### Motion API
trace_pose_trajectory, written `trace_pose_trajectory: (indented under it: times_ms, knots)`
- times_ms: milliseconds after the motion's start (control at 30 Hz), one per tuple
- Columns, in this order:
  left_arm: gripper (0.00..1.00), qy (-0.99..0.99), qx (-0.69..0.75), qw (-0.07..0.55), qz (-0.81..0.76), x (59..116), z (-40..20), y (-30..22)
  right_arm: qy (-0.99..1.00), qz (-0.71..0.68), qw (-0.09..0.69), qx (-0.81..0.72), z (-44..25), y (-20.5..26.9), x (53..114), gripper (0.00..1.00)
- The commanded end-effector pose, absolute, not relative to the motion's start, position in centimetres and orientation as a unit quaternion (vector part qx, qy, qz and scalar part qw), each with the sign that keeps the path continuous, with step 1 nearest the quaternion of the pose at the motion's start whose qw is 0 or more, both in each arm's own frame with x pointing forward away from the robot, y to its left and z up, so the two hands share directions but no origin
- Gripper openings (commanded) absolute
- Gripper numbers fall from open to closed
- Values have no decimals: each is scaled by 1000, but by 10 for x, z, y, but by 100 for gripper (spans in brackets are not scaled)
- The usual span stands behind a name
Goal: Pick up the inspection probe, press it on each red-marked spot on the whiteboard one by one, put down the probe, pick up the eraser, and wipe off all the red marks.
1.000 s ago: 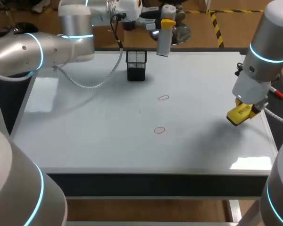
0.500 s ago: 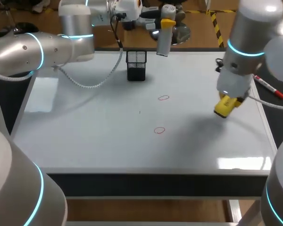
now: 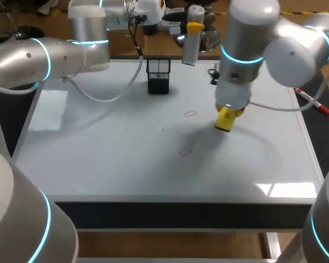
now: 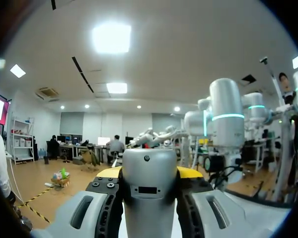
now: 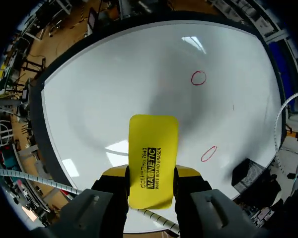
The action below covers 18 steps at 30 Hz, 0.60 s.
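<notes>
A: The right hand (image 3: 225,117)?
B: Pinching the yellow block eraser (image 5: 152,158), it has come from the white worktop's (image 3: 98,159) right edge to beside the far red ring (image 3: 190,114).
A: The left hand (image 3: 193,26)?
B: Unmoved at the far edge, gripping the grey cylindrical probe (image 3: 191,48).

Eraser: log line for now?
right hand shut on eraser | eraser by far red mark | near red mark also unwiped | left hand shut on probe

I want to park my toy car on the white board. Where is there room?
The left part of the whiteboard, in front of the grey cable and left of the red marks, is bare. So is the front strip along its near edge. The middle is crowded: both marks and the right claw holding the yellow eraser.
</notes>
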<state>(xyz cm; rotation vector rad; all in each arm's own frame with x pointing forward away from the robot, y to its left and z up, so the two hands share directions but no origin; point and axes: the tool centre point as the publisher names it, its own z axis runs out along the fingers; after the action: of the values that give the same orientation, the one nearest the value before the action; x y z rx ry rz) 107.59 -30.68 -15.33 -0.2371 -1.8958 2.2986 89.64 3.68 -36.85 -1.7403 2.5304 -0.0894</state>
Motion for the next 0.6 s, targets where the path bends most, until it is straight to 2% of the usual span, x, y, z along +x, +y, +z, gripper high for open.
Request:
trace_pose_trajectory:
  times_ms: [33, 600]
  knots:
    - [0, -633, -80, 78, 766, 1077, -152, -307, 812, -53, -6, -581, -374, 66, 915, 0]
    - [0, -633, -80, 78, 766, 1077, -152, -307, 738, -38, -16, -673, -395, 138, 951, 0]
